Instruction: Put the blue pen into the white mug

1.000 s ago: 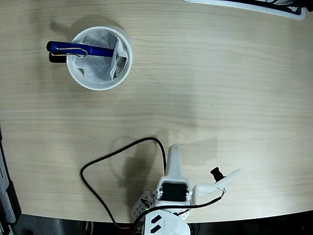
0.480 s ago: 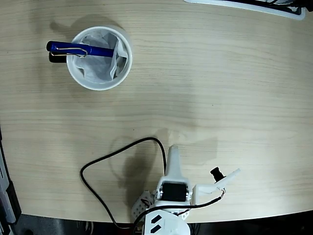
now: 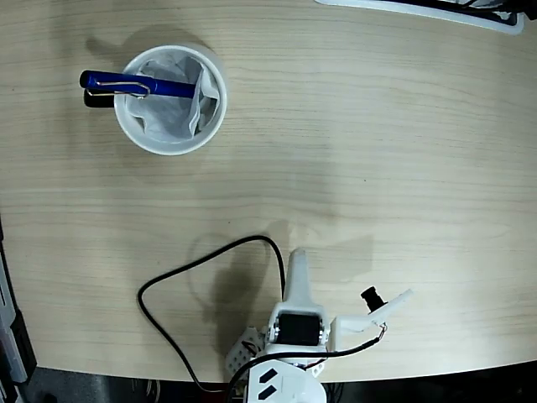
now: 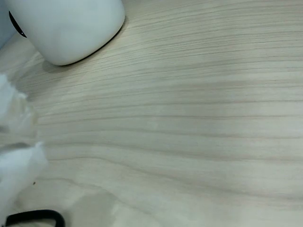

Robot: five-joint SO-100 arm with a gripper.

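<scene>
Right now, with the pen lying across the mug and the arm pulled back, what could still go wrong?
1. The blue pen lies nearly flat across the white mug, its capped end overhanging the left rim; a bump might tip it out.
2. The crumpled paper inside seems to prop the pen up, so it may never drop in.
3. The black cable loops over the table near the arm's base and could snag on any move.

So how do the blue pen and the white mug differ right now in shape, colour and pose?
The blue pen is slim and bright blue; the white mug is round, wide and white. The pen lies tilted across the mug's rim, one end sticking out past the left side in the fixed view, while the mug stands upright on the table. Both sit far from the arm.
</scene>
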